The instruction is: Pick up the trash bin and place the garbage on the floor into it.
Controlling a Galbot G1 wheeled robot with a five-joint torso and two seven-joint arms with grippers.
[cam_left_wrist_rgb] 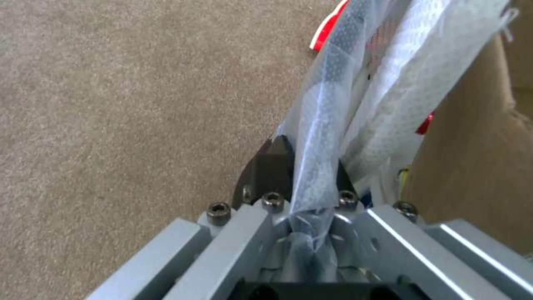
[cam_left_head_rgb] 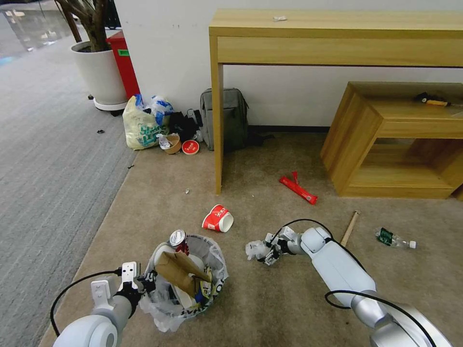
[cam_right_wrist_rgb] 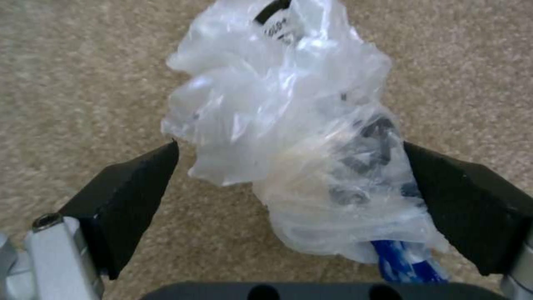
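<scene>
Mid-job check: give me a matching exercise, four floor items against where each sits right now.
Items:
1. red paper cup
2. crumpled plastic wrapper
3. small bottle
4. crushed can

Places:
A. between the open right gripper fingers
B. on its side on the carpet, beyond the trash bin
C. on the bin's rim
D. beside the wooden stick

Pairs: 1-B, 2-A, 3-D, 4-C

Left end effector [cam_left_wrist_rgb: 308,166]: dark fingers closed on a fold of the bin liner.
Liner [cam_left_wrist_rgb: 327,137]: translucent white plastic, rising from between the fingers (pulled taut).
Cardboard [cam_left_wrist_rgb: 472,166]: brown, just beside the liner.
Red scrap [cam_left_wrist_rgb: 327,27]: beyond the fingertips, against the liner.
Floor [cam_left_wrist_rgb: 128,116]: beige carpet under it all.
</scene>
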